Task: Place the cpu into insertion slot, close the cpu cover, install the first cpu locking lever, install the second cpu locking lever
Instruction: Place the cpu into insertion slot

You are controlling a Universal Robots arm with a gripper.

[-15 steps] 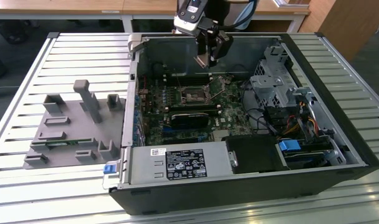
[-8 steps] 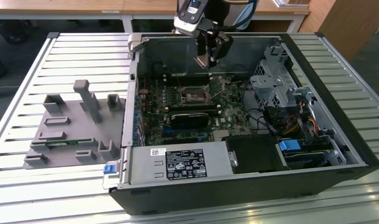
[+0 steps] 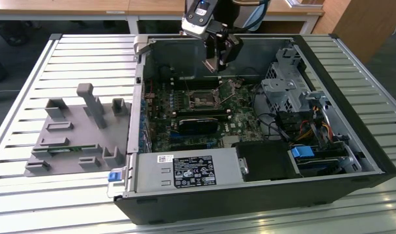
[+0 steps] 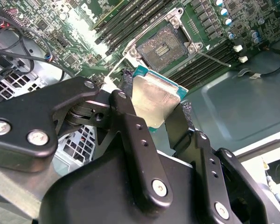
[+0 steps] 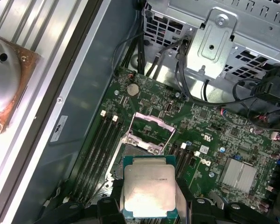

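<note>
Clamps the cpu (image 4: 154, 98) by two opposite edges between the black fingers of the pincer (image 3: 219, 63), silver metal top showing in both wrist views. Holds it in the air over the green motherboard (image 5: 210, 126), apart from the insertion slot (image 4: 161, 46), dark centre bare between rows of memory slots (image 5: 95, 154). Just past the slot, the cpu cover (image 5: 149, 127), standing open on its hinge. In the exterior view: open computer case (image 3: 250, 204) on the slatted tabletop (image 3: 87, 53), grey holder block (image 3: 74, 131) at nine o'clock of it, wooden desk (image 3: 87, 6) at twelve.
</note>
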